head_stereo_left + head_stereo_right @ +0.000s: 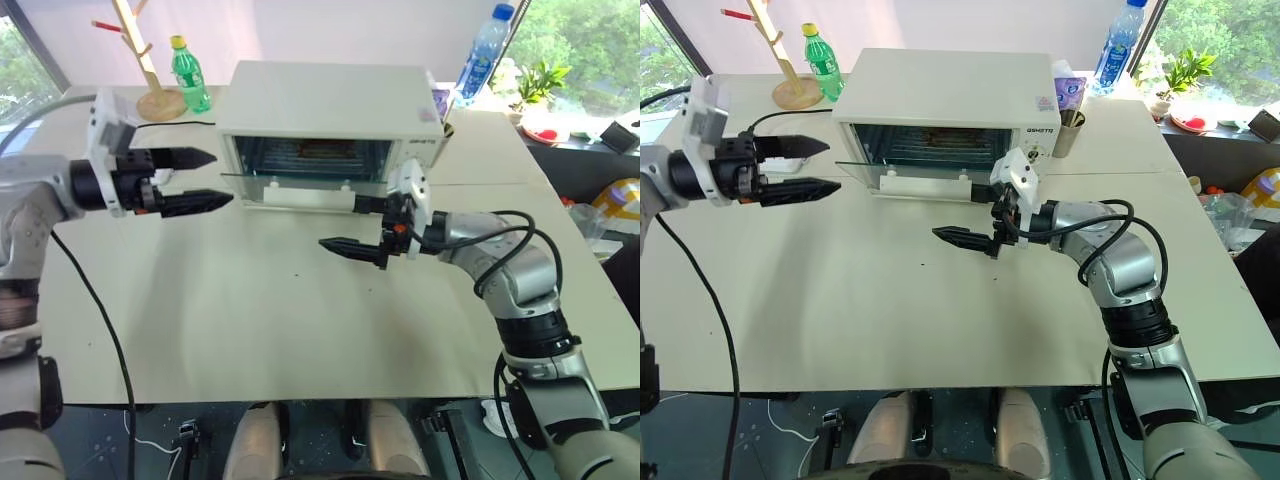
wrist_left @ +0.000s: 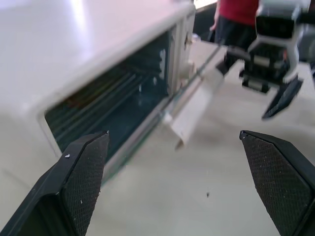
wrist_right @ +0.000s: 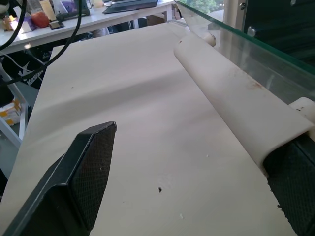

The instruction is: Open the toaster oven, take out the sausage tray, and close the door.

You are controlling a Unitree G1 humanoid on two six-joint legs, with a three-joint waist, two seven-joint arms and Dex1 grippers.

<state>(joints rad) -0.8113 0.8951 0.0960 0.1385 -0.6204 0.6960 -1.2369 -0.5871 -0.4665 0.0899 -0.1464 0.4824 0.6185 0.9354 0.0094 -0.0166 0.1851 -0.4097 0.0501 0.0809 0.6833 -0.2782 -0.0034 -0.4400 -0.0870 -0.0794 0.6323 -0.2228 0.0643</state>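
The white toaster oven [image 1: 330, 95] stands at the back of the table. Its glass door [image 1: 290, 180] is partly open at a slant, and the white bar handle [image 1: 300, 197] faces me. Inside, on the rack, a reddish sausage on the sausage tray [image 1: 322, 150] shows dimly. My left gripper [image 1: 222, 178] hovers open just left of the oven's front corner, pointing at the opening. In front of the door's right end, my right gripper [image 1: 362, 225] is open. One of its fingers [image 3: 295, 187] lies close under the handle's end [image 3: 236, 98], the other over bare table.
A green bottle [image 1: 190, 75] and a wooden stand [image 1: 150, 60] are behind the left gripper. A blue water bottle [image 1: 487, 50] and a cup [image 1: 1070, 130] stand right of the oven. A person in red [image 2: 241, 14] is beyond the table.
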